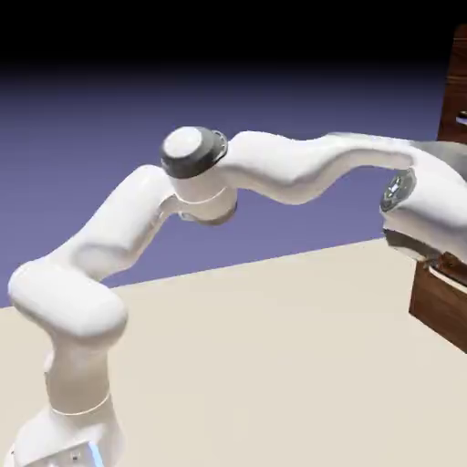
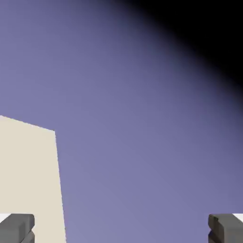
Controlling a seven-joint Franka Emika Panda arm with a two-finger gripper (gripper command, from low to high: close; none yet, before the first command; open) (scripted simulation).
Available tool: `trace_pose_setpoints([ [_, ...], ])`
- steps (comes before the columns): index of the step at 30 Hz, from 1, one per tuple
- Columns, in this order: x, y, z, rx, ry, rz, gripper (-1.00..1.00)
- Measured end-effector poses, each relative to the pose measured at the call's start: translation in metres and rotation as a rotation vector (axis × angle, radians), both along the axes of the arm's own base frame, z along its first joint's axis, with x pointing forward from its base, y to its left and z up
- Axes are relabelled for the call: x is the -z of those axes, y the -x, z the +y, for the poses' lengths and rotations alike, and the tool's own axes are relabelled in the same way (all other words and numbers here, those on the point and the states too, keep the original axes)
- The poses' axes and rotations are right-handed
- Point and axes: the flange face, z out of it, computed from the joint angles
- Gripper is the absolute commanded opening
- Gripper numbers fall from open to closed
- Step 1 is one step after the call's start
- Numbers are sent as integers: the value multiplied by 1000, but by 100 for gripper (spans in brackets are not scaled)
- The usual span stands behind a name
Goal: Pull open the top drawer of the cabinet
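Pale beige flat table (image 1: 255, 365), across the lower exterior view | white jointed robot arm (image 1: 283, 169), reaching right | two-finger grey-tipped gripper (image 2: 121, 228): fingertips wide apart, nothing between | dark brown wood-grain cabinet (image 1: 440, 306), exterior view's right edge, partly behind arm; top drawer not distinguishable

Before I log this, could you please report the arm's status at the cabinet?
Jaws open, nothing between them. Top drawer: front partly in view, handle not gripped. Pale beige surface visible at the left of the hand view.

Dark wood-grain cabinet (image 1: 441, 306), upright, at exterior view's right edge
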Motion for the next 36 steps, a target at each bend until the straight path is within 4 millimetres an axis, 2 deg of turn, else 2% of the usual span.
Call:
trace_pose_setpoints([
  [3,-32,-34,47,-117,176,-18,0],
  [7,-62,-83,133,-298,416,-36,0],
  [11,-71,-127,244,-508,657,-52,0],
  [14,-59,-154,339,-683,835,-63,0],
  [21,-66,-184,341,-680,837,-69,0],
  [27,-60,-204,340,-683,835,-64,0],
  [28,-59,-204,340,-683,835,-63,-100],
  [30,-59,-204,340,-683,835,-63,-100],
  [36,-60,-187,340,-684,835,-63,-100],
])
